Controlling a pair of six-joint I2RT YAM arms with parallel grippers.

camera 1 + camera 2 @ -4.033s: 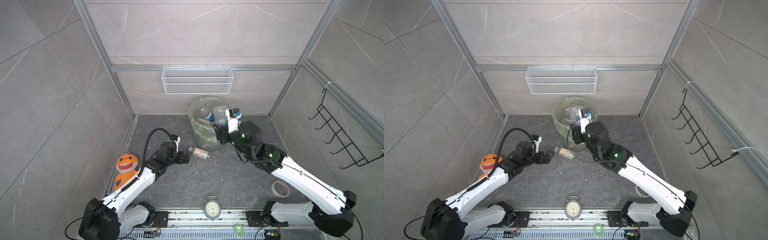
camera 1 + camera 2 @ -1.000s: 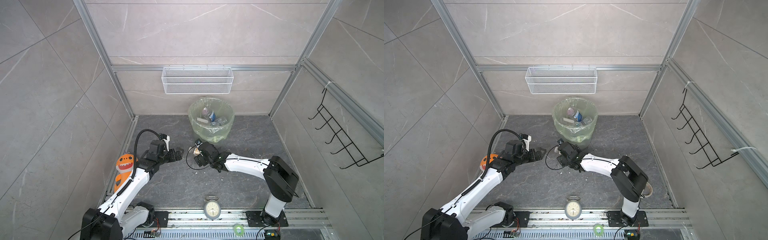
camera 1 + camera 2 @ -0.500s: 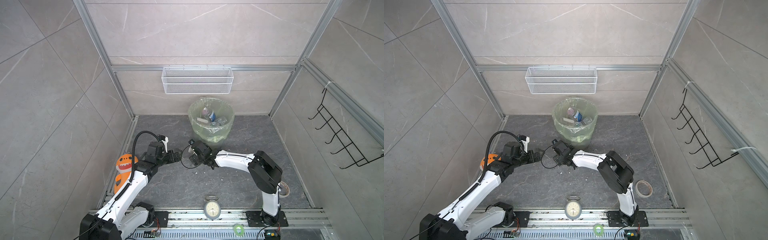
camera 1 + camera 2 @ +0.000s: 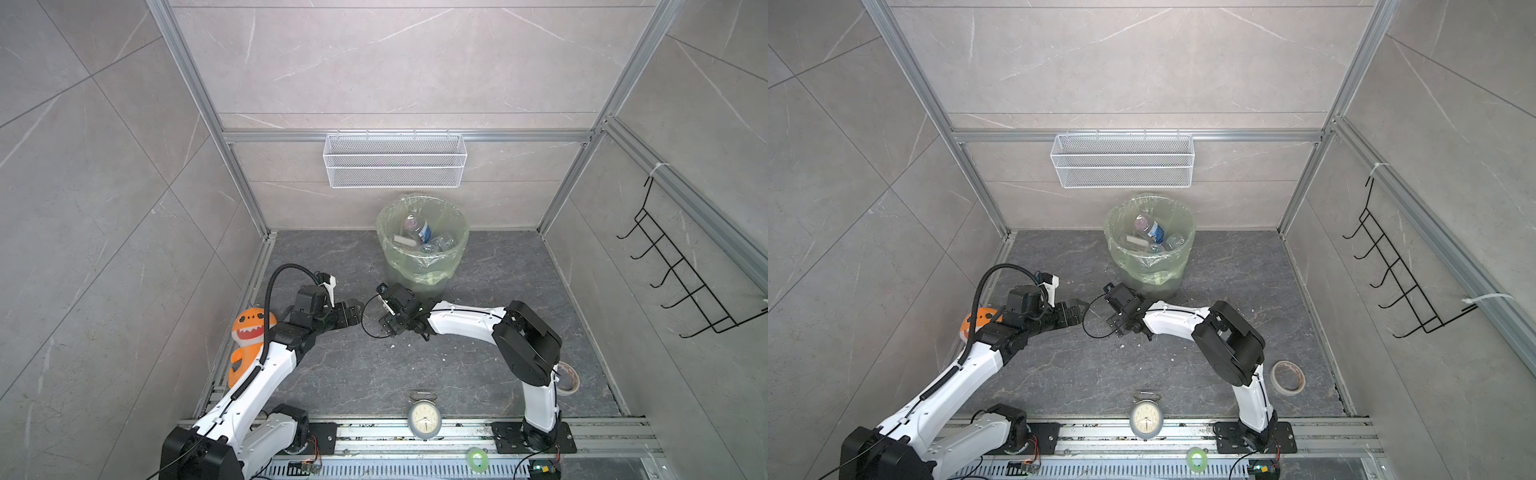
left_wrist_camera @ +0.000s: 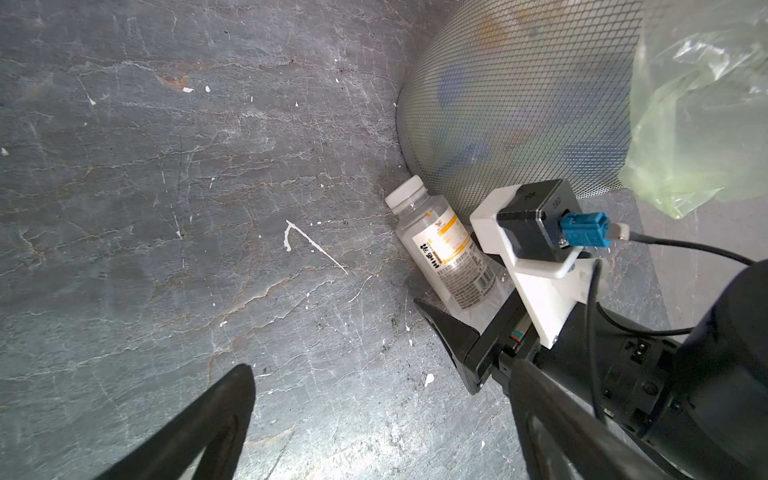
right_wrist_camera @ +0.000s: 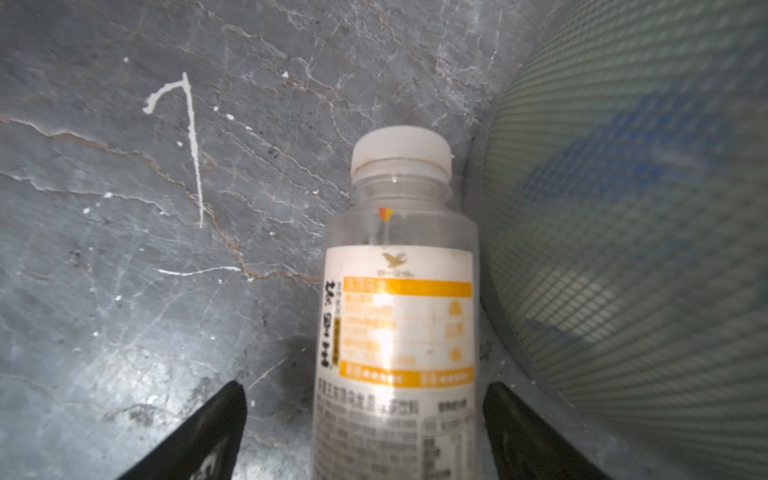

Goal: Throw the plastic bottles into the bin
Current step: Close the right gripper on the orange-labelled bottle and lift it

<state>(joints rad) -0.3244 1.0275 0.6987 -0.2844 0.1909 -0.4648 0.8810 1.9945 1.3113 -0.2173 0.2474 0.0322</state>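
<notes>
A clear plastic bottle with a white cap and a white-and-orange label lies on the dark floor against the foot of the bin. My right gripper is open astride it, with a gap on each side of the bottle. The left wrist view shows the same bottle under the right wrist camera. In both top views the right gripper hides that bottle. The bin holds several bottles. My left gripper hovers open and empty just left of the right one.
An orange plush shark leans at the left wall beside my left arm. A grey alarm clock stands at the front rail, near a tape roll and a green ring. A wire basket hangs above the bin.
My right arm has come down from over the bin to the floor and slid left onto the lying bottle, its elbow folding in. The left arm has hardly moved.
</notes>
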